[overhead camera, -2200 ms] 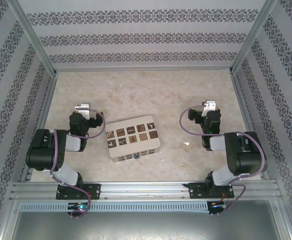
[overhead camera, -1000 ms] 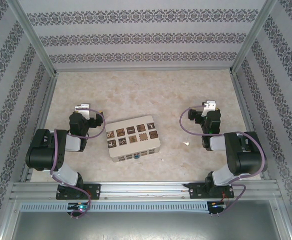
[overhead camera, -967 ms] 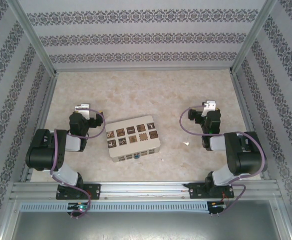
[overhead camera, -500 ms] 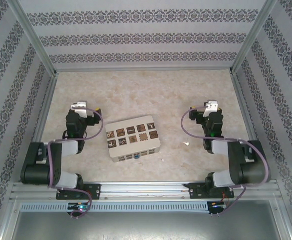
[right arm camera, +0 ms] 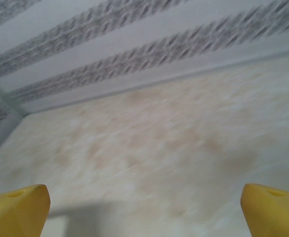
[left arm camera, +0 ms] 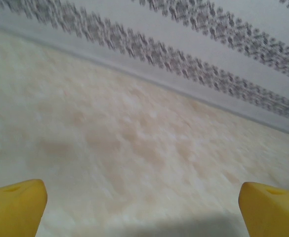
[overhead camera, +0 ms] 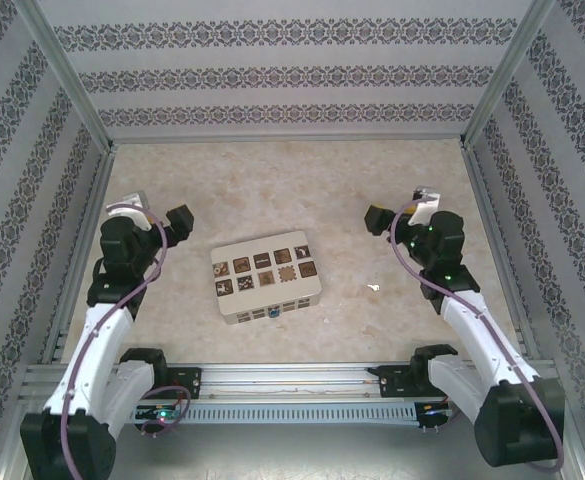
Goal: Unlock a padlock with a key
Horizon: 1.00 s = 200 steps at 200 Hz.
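The left gripper (overhead camera: 177, 224) hung over the table (overhead camera: 292, 180), to the left of the box (overhead camera: 265, 278) and well apart from it. In the left wrist view, the gripper (left arm camera: 144, 210) had its two yellow fingertips (left arm camera: 15, 205) at opposite edges of the picture. They were spread wide with nothing between them, above bare, pale, marbled tabletop.

The right gripper (overhead camera: 379, 218) hung over the right side of the table, beyond and to the right of the box. In the right wrist view, this gripper (right arm camera: 144, 210) was spread just as wide. One yellow fingertip (right arm camera: 17, 207) sat in each lower corner, and there was nothing in the gap. Both wrist views looked toward the far wall (overhead camera: 292, 70), which was white with bands of dark patterned trim.

The box was cream with brown picture tiles on its lid. It lay flat and slightly turned, near the front middle of the table between the two arms.

The padlock (overhead camera: 272, 313) was a tiny teal-blue spot against the near side of the box. It was too small to tell whether its loop was fastened.

The key (overhead camera: 372, 289) was a tiny pale sliver lying flat on the table. It was to the right of the box and nearer than the right gripper, and it touched neither.
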Each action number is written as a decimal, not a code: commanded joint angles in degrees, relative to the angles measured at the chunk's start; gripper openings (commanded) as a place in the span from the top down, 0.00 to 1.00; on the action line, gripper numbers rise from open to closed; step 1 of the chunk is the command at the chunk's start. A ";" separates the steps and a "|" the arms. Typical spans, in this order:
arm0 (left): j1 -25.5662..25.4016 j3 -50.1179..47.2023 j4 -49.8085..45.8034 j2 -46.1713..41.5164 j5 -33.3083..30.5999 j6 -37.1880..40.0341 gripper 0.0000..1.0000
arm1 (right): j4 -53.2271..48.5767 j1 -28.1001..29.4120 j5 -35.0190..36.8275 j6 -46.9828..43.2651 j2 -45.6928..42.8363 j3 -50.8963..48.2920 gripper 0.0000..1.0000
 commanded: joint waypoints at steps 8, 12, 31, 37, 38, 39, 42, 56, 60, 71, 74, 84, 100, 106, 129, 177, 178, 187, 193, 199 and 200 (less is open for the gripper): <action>0.44 -0.89 -22.83 -2.85 10.79 -11.20 0.01 | -12.37 6.20 -6.79 9.20 -0.94 -0.02 0.02; 0.35 -1.24 -23.63 -3.18 12.08 -11.97 0.00 | -13.27 7.26 -6.36 9.73 -0.90 -0.02 0.02; 0.02 -3.55 -24.54 -4.37 17.45 -16.01 0.00 | -16.15 12.61 -4.97 11.45 0.11 0.15 0.02; -0.14 -4.41 -24.07 -4.68 18.81 -17.17 0.00 | -16.98 14.20 -4.37 11.98 0.70 0.35 0.02; -0.22 -4.58 -23.98 -4.72 18.99 -17.26 0.00 | -17.09 14.46 -4.26 12.07 0.85 0.43 0.02; -0.31 -4.67 -23.90 -4.78 19.17 -17.44 0.00 | -17.24 14.72 -4.16 12.16 0.96 0.42 0.02; -0.51 -4.98 -23.57 -4.91 19.64 -17.88 0.00 | -17.57 15.74 -3.84 12.51 1.48 0.44 0.02; -1.47 -6.44 -22.23 -4.96 21.36 -18.87 0.00 | -17.80 18.71 -3.40 13.66 3.41 0.33 0.02; -1.68 -6.65 -22.00 -4.81 21.73 -18.92 0.00 | -17.82 19.57 -3.28 14.00 4.16 0.37 0.02; -2.13 -7.33 -21.34 -4.18 22.69 -19.02 0.00 | -17.41 21.78 -2.88 14.80 6.43 0.25 0.02; -2.27 -7.53 -21.08 -3.96 22.94 -19.02 0.00 | -17.31 22.36 -2.76 14.94 7.02 0.25 0.02; -2.75 -8.06 -20.05 -3.07 23.75 -19.41 0.00 | -16.76 24.13 -2.52 15.32 9.29 0.45 0.02; -3.84 -8.91 -18.06 -1.60 24.44 -20.02 0.00 | -16.11 26.30 -2.15 15.71 12.92 1.23 0.02; -4.48 -9.13 -17.25 -1.00 24.54 -20.28 0.00 | -15.71 26.96 -2.05 15.90 14.13 1.63 0.02; -7.48 -9.59 -13.79 1.52 24.71 -21.14 0.00 | -13.72 29.04 -1.82 16.11 18.07 3.15 0.02; -13.93 -8.36 -8.03 7.12 22.54 -22.36 0.00 | -12.37 30.03 -3.74 15.76 22.82 6.53 0.01; -14.07 -8.36 -7.83 7.25 22.53 -22.40 0.00 | -12.33 30.03 -3.72 15.76 22.85 6.59 0.02; -14.90 -8.31 -6.08 8.20 22.45 -23.08 0.00 | -12.28 30.10 -4.10 15.73 23.22 7.04 0.01; -15.41 -8.20 -5.07 8.89 22.31 -23.45 0.00 | -12.21 30.08 -4.35 15.76 23.44 7.31 0.02; -15.87 -8.02 -4.12 9.51 22.06 -23.89 0.00 | -12.20 30.02 -4.69 15.76 23.64 7.57 0.02; -15.96 -7.97 -3.94 9.62 22.02 -23.96 0.00 | -12.15 30.02 -4.73 15.76 23.66 7.60 0.02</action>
